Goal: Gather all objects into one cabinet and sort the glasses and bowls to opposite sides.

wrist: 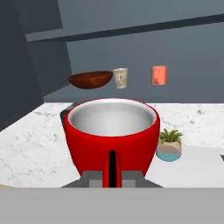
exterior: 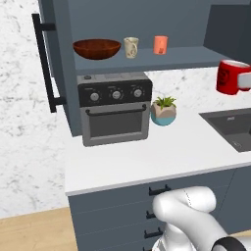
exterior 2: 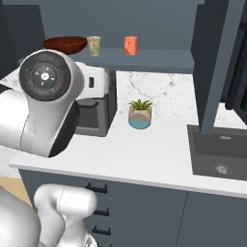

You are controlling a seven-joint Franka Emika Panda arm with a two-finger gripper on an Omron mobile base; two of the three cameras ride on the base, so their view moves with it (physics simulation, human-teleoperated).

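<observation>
My gripper (wrist: 112, 177) is shut on the glossy red cup (wrist: 112, 131), which fills the lower middle of the hand view, upright, with its white inside showing. In the left base view the red cup (exterior: 228, 77) hangs in the air at the right edge, above the sink, with the gripper (exterior: 244, 80) behind it. On the open cabinet's shelf (exterior: 186, 59) stand the reddish-brown bowl (exterior: 97, 48) at the left, the beige cup (exterior: 131, 47) beside it and the coral-orange cup (exterior: 160, 44) further right. They also show as bowl (wrist: 90, 79), beige cup (wrist: 120, 78) and coral cup (wrist: 159, 75).
A toaster oven (exterior: 115, 108) stands on the white counter (exterior: 147, 162) under the shelf, with a potted plant (exterior: 163, 111) to its right. A dark sink (exterior: 233, 126) lies at the right. The open cabinet door (exterior: 54, 59) juts out at the left with its black bar handle.
</observation>
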